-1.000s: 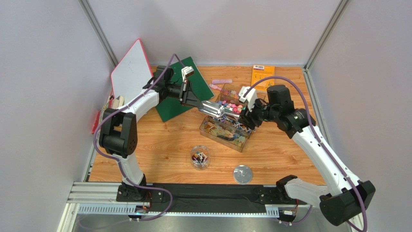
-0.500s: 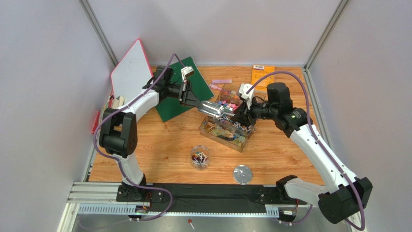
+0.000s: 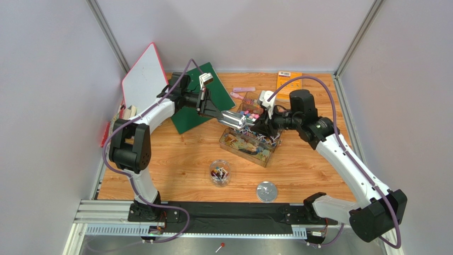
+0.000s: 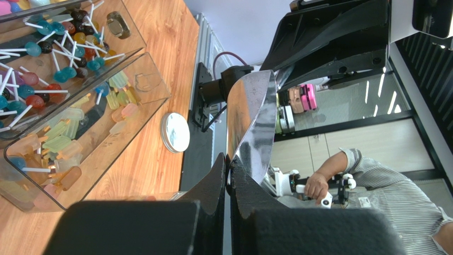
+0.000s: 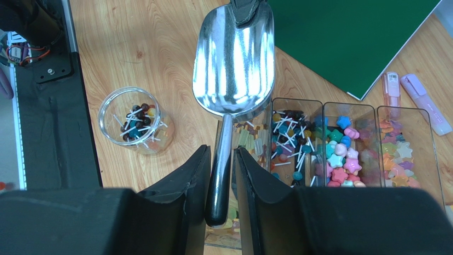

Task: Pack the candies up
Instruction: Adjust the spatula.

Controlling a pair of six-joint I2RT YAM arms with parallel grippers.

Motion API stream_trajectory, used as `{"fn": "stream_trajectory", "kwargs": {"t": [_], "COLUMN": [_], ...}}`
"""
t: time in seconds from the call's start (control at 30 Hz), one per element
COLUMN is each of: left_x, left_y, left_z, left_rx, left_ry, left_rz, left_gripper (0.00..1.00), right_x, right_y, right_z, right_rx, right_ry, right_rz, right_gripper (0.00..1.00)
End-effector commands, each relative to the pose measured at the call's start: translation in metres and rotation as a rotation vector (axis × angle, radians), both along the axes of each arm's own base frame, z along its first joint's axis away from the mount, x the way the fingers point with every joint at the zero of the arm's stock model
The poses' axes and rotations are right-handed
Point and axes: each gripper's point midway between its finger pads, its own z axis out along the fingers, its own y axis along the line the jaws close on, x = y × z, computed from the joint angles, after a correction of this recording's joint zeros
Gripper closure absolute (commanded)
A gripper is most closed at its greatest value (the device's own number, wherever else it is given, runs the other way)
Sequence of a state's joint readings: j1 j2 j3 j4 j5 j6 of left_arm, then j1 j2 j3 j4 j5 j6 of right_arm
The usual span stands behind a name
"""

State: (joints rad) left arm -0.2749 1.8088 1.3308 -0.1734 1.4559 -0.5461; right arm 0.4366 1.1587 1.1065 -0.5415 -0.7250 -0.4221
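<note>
A shiny metal scoop [image 3: 237,120] hangs above the clear compartment box [image 3: 250,144] of candies. My left gripper [image 4: 228,162] is shut on the rim of the scoop's bowl [image 4: 252,119]. My right gripper [image 5: 223,155] straddles the scoop's silver handle [image 5: 220,180]. Its jaws stand close on either side with a thin gap showing, so it is open. Lollipop candies [image 5: 290,139] and star-shaped candies [image 5: 340,155] fill the compartments below. A small glass jar [image 5: 135,122] on the table holds a few lollipops. The scoop's bowl [image 5: 234,58] looks empty.
The jar's round lid [image 3: 267,191] lies near the front edge. At the back are a green mat [image 3: 202,101], an orange booklet [image 3: 288,83], pale pink strips [image 3: 243,89] and a tilted white board [image 3: 142,78]. One lollipop [image 3: 222,246] lies below the table's front rail.
My right gripper has moved left to the scoop's handle and its jaws have narrowed around it. The left arm and scoop have stayed put.
</note>
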Motion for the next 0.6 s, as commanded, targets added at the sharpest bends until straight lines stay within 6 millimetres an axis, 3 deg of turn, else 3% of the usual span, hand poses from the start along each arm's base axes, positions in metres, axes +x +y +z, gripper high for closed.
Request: {"fn": "stream_trajectory", "kwargs": {"t": [0.0, 0.5, 0.53, 0.57], "left_x": [-0.0031, 0.0018, 0.0028, 0.0058], "left_y": [0.0001, -0.0015, -0.0012, -0.0020], "left_z": [0.0163, 0.0113, 0.0096, 0.0065], "left_rx": [-0.048, -0.036, -0.026, -0.005], "left_ry": [-0.051, -0.045, -0.035, -0.039], "left_rz": [-0.048, -0.033, -0.022, 0.000], "left_gripper": [1.00, 1.00, 0.88, 0.82], "right_x": [0.0110, 0.0130, 0.0132, 0.0138], "right_y": [0.0063, 0.0064, 0.0055, 0.0031], "right_z": [0.0327, 0.0321, 0.0332, 0.0348], "right_rx": [0.051, 0.023, 0.018, 0.012], "right_ry": [-0.090, -0.098, -0.104, -0.108], "right_rz": [-0.009, -0.017, -0.023, -0.034], "right_gripper": [0.72, 1.00, 1.00, 1.00]}}
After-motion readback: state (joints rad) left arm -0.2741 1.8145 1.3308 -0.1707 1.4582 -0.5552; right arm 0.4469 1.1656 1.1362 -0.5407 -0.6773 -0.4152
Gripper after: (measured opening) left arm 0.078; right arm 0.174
